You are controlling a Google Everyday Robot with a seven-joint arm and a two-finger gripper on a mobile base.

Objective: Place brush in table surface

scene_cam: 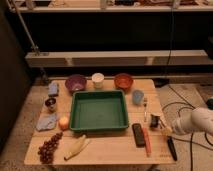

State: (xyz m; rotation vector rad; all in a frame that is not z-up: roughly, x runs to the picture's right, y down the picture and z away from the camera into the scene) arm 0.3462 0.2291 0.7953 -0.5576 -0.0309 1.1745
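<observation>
Black-handled, the brush (171,148) lay at the right edge of the table surface (112,152), just camera-side of the gripper (157,122), its pale head toward it. I could not tell whether the gripper held anything. An orange-red stick (147,141) and a black bar (138,135) lay close beside it, toward the middle. Bare wood ran along the front edge. A green tray (98,111) filled the middle. Beyond the gripper stood a blue cup (138,97) and an orange bowl (123,81), then a low shelf (100,57).

Green tray (98,111); behind it purple bowl (75,82), cup (98,80) (white), orange bowl (123,80).
</observation>
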